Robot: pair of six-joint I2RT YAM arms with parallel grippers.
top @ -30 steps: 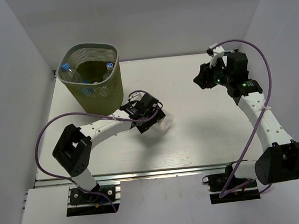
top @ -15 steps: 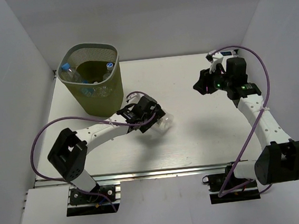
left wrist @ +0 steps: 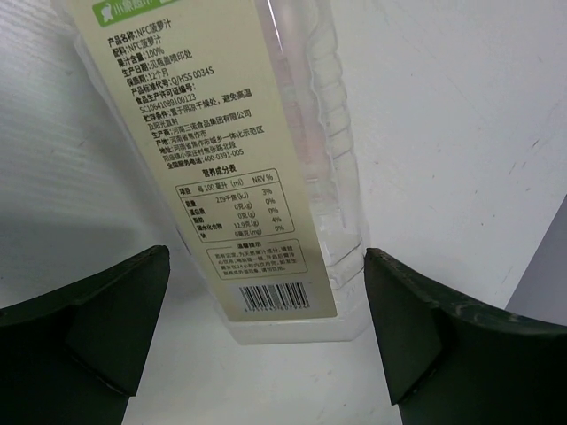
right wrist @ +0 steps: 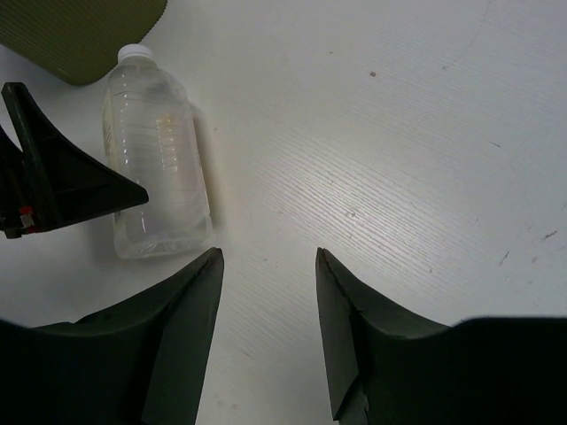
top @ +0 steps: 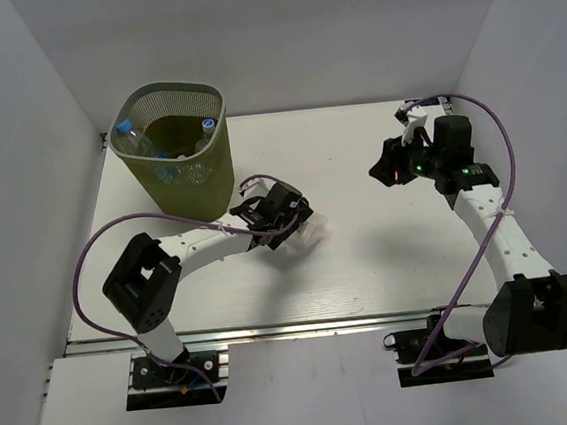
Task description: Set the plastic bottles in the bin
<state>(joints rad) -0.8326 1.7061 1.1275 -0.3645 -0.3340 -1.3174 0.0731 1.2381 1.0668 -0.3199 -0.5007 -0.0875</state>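
Observation:
A clear plastic bottle with a cream label (left wrist: 230,159) lies on the white table; it also shows in the top view (top: 313,232) and in the right wrist view (right wrist: 157,177), white cap toward the bin. My left gripper (left wrist: 266,257) is open, its jaws on either side of the bottle's base and apart from it; it also shows in the top view (top: 289,220). The olive-green mesh bin (top: 172,148) stands at the back left with several bottles inside (top: 136,136). My right gripper (right wrist: 268,257) is open and empty over bare table at the right (top: 386,168).
White walls close the table in on the left, back and right. The bin's corner (right wrist: 80,31) shows beyond the bottle in the right wrist view. Purple cables loop off both arms (top: 96,246).
My left gripper has settled a little closer round the bottle's base, its arm shifting slightly. My right gripper has moved a little toward the near side. The bottle has not moved.

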